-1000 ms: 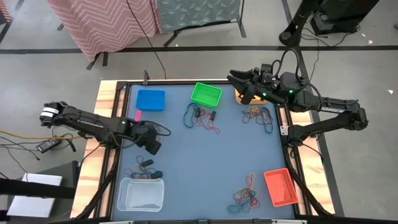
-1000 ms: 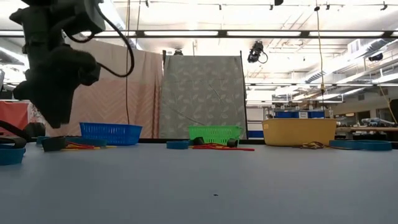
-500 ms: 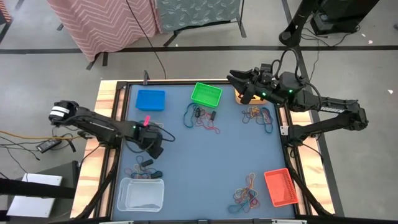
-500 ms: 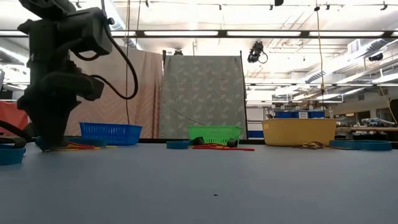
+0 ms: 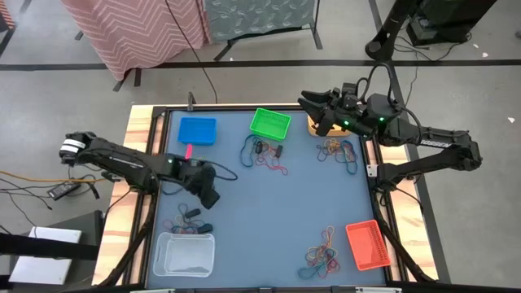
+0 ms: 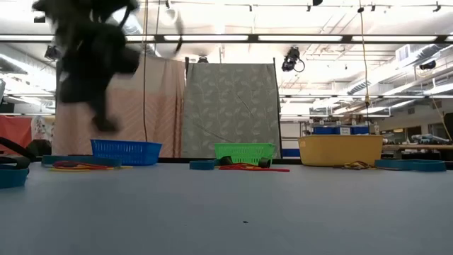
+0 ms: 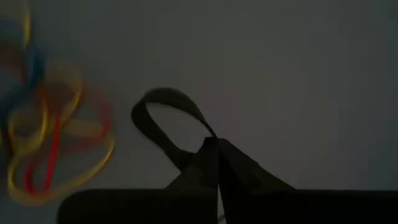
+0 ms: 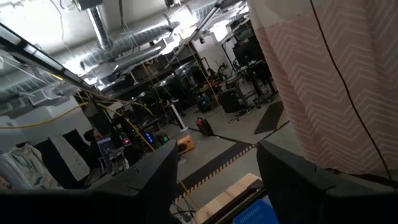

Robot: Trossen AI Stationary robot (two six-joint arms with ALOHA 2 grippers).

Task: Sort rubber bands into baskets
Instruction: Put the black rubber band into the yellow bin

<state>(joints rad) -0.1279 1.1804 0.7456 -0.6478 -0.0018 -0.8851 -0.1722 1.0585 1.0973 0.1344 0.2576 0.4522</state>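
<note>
My left gripper [image 5: 208,196] hangs above the table's near-left part, shut on a dark rubber band [image 7: 163,113]; it is a blur in the low view [image 6: 99,78]. More rubber bands lie in loose piles [image 5: 189,221], [image 5: 264,153], [image 5: 338,152], [image 5: 321,254]. The baskets stand around them: blue [image 5: 197,130], green [image 5: 270,123], red-orange [image 5: 366,244], clear white [image 5: 185,254], and the yellow-orange one [image 6: 341,150] under my right arm. My right gripper [image 8: 214,180] is raised at the far right, open, pointing into the room. My left gripper pinches one end of the dark band [image 7: 200,144] between its two fingertips, which slant down from above. The rest of the loop stands out past the fingertips as a slack oval. The low view shows the gripper well above the table.
A pile of yellow, red and blue bands [image 7: 50,143] lies on the table just beside the held band. The table's middle [image 5: 269,212] is bare blue surface. A raised wooden frame [image 5: 138,163] borders the table.
My left gripper has dipped to the table by the pile of bands under my left arm, then risen well clear of it. It is blurred with motion in the low view.
</note>
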